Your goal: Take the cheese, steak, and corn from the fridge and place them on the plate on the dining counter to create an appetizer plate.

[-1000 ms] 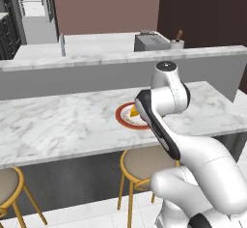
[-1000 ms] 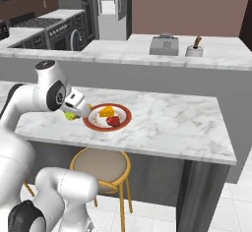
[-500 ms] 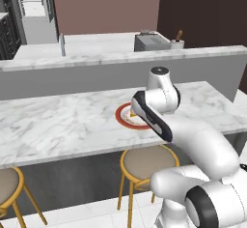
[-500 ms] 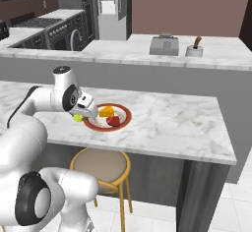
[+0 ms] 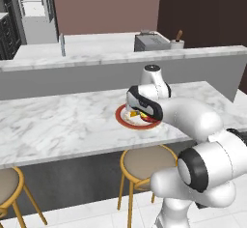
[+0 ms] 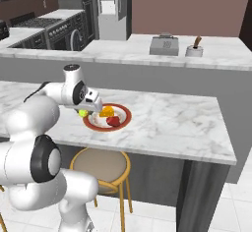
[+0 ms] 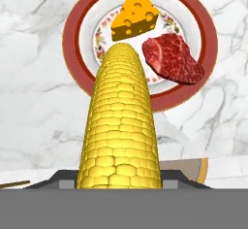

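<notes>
My gripper (image 7: 120,179) is shut on the corn (image 7: 118,126), a yellow cob that juts forward over the near rim of the red-rimmed plate (image 7: 72,39). On the plate lie the orange cheese (image 7: 134,17) wedge and the dark-red steak (image 7: 172,60), side by side. From the right base, the gripper (image 6: 88,109) holds the corn (image 6: 82,113) at the left edge of the plate (image 6: 125,120), beside the cheese (image 6: 106,111) and steak (image 6: 113,121). In the left base view my forearm covers part of the plate (image 5: 126,122).
The plate rests on the marble dining counter (image 6: 172,123). A round stool (image 6: 101,166) stands below it, and another stool (image 5: 7,188) sits at the far left. Behind is a raised ledge and a back counter with a toaster (image 6: 164,44). The fridge (image 6: 110,7) is far back.
The arm has swung toward the plate, carrying the corn from beside the rim to over its edge. Cheese and steak have not moved.
</notes>
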